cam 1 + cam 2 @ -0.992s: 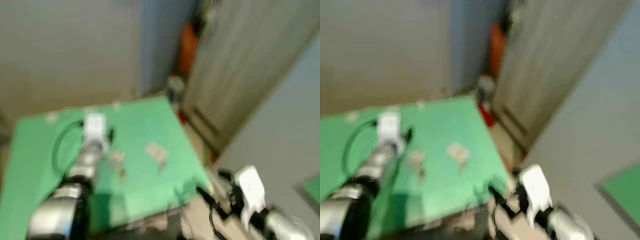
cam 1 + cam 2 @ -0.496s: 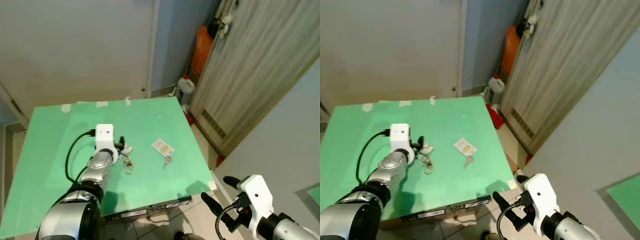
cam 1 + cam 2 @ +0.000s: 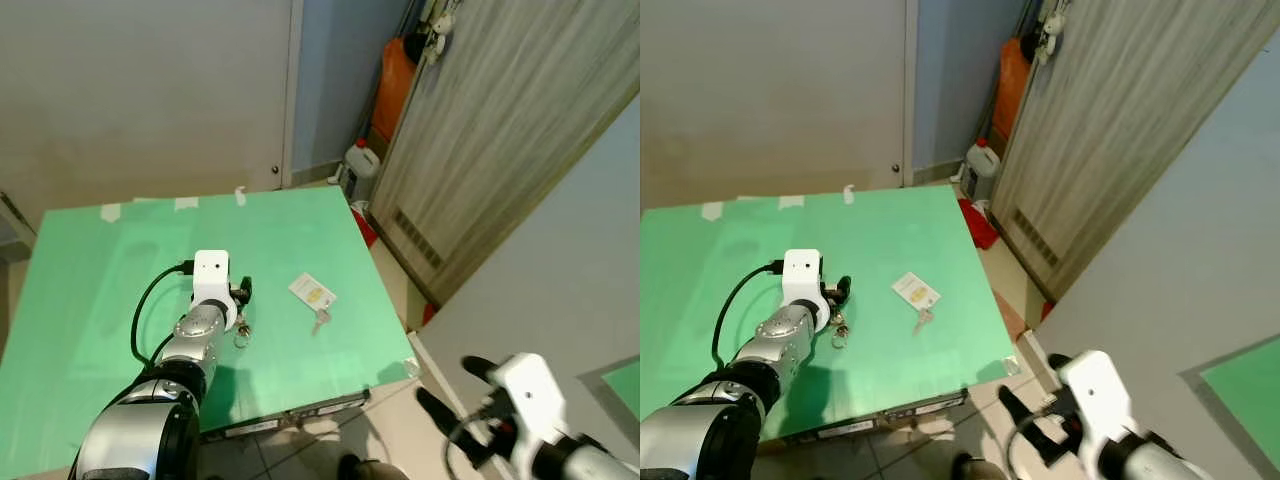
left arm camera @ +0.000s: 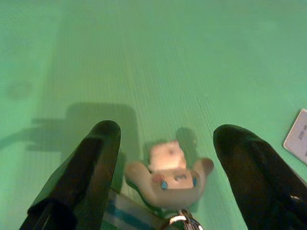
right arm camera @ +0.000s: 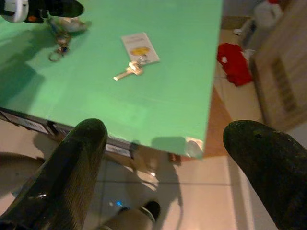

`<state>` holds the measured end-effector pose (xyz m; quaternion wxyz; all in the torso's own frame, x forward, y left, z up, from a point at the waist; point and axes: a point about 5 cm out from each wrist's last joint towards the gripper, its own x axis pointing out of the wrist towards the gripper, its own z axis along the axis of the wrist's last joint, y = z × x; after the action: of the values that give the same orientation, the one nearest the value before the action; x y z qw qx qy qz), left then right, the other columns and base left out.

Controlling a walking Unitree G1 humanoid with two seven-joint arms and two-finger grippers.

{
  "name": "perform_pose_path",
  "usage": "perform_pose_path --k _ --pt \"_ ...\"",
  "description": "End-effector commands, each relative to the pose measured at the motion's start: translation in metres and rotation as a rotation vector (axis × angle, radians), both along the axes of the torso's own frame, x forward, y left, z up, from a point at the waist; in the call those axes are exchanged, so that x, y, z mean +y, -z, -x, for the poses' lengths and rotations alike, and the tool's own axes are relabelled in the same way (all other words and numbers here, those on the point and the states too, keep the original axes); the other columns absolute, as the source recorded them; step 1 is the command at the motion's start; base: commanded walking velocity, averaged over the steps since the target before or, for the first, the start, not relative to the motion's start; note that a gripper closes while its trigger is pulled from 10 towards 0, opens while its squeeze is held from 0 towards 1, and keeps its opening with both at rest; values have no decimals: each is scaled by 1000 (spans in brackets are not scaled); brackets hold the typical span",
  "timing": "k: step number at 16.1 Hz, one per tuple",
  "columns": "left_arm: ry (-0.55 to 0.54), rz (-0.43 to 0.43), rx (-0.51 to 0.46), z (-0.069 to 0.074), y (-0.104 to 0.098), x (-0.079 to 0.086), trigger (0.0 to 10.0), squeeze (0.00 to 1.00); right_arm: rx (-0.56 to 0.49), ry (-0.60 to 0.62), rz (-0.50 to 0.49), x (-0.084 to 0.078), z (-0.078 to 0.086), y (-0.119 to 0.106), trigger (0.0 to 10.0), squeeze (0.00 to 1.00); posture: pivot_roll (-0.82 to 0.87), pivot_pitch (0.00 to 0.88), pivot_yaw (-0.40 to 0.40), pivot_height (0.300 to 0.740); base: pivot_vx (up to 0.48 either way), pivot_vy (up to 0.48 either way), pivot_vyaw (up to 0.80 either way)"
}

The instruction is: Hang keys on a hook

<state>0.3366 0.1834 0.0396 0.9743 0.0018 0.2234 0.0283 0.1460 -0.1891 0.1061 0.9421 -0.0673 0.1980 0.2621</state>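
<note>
1. Step in hand, by the look of it: picking up the keys [image 3: 241, 327], not yet lifted off the green bench [image 3: 90, 290].
2. Left tool [image 3: 240, 296] spread wide over the bunch, fingers [image 4: 91, 158] either side of a small white charm [image 4: 169, 178], gripping nothing.
3. Next move probably calls for lowering, closing on charm or ring, then finding a hook; none visible here.
4. Right tool [image 3: 1025, 420] off the bench edge over the floor, fingers apart, empty.
5. Head views give the layout: a second key [image 3: 320, 320] with a card tag [image 3: 312, 290] near the bunch. Left wrist view gives the charm's detail close up.
</note>
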Motion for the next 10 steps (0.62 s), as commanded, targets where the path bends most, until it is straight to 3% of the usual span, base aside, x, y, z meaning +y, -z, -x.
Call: perform_pose_path --k 1,4,9,10 --pt "-21 10 22 1 2 1 10000 0 -3 10 14 -6 3 -7 10000 0 -409 198 -127 740 0 0 0" --pt "-55 81 68 6 10 -1 10000 0 9 25 30 -10 11 -13 10000 0 -438 226 -146 740 0 0 0" --pt "-81 52 117 14 19 4 10000 0 40 52 43 -16 23 -20 10000 0 -460 255 -170 740 0 0 0" --pt "-81 62 144 17 23 4 2353 0 50 54 44 -16 24 -18 10000 0 -459 255 -171 740 0 0 0"
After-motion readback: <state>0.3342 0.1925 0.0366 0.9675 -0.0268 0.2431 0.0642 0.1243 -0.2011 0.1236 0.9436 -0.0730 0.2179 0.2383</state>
